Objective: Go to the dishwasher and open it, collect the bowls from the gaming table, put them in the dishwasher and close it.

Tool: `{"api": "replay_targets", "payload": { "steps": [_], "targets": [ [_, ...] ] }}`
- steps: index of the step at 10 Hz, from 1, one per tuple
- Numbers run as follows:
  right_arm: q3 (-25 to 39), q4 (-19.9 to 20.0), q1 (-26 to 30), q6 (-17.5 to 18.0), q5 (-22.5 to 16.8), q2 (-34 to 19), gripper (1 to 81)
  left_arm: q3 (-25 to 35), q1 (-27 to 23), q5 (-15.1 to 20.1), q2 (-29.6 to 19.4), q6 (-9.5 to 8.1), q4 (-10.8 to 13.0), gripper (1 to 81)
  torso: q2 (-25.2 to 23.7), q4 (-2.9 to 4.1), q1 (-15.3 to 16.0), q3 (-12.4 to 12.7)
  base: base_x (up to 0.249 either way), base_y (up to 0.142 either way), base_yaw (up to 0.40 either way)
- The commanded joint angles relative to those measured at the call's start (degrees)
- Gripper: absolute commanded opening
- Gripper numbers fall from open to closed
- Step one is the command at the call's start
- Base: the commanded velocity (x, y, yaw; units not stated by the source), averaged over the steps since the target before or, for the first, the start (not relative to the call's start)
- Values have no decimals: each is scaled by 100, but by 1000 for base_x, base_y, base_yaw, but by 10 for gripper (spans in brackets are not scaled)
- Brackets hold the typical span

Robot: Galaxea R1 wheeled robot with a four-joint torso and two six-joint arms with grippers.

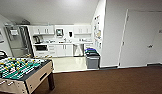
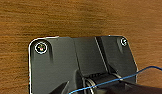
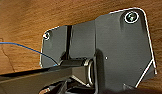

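Ahead, across the brown surface (image 1: 109,82), a small kitchenette opens up, and the dishwasher (image 1: 78,50) sits in its far run of white cabinets (image 1: 64,50), a brushed steel front under the counter, door shut. Just beside the dishwasher, nearer the room, stand grey waste bins (image 1: 92,59) with blue and green lids, set against the white wall that ends the kitchenette. Well off to the other side of the dishwasher a tall steel fridge (image 1: 18,41) fills the corner, with a dark oven front (image 1: 41,47) between them. Much closer than the dishwasher, a wooden foosball table (image 1: 22,73) with its green field stands on the floor. A closed white door (image 1: 139,37) lies past the bins. Both wrist cameras look down past dark plates at brown wood grain; whether either claw is apart or together I cannot tell.
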Motion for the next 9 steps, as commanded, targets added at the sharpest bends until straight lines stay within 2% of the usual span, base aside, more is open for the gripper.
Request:
{"api": "replay_targets", "payload": {
  "steps": [1, 5, 9],
  "targets": [
    [-111, 13, 328, -24, -262, 10, 811, 71, -330, 281, -99, 14, -39, 811, 0, 0, 0, 0, 79, 0, 0],
    [-129, 13, 345, -24, -271, 45, 811, 63, -304, 281, -81, 5, -39, 811, -4, 0, -9, 0, 134, 0, 0],
    [-147, 4, 354, -24, -254, 54, 811, 71, -278, 272, -73, 5, -39, 811, -4, 0, -9, 0, 199, 0, 0]
  ]
}}
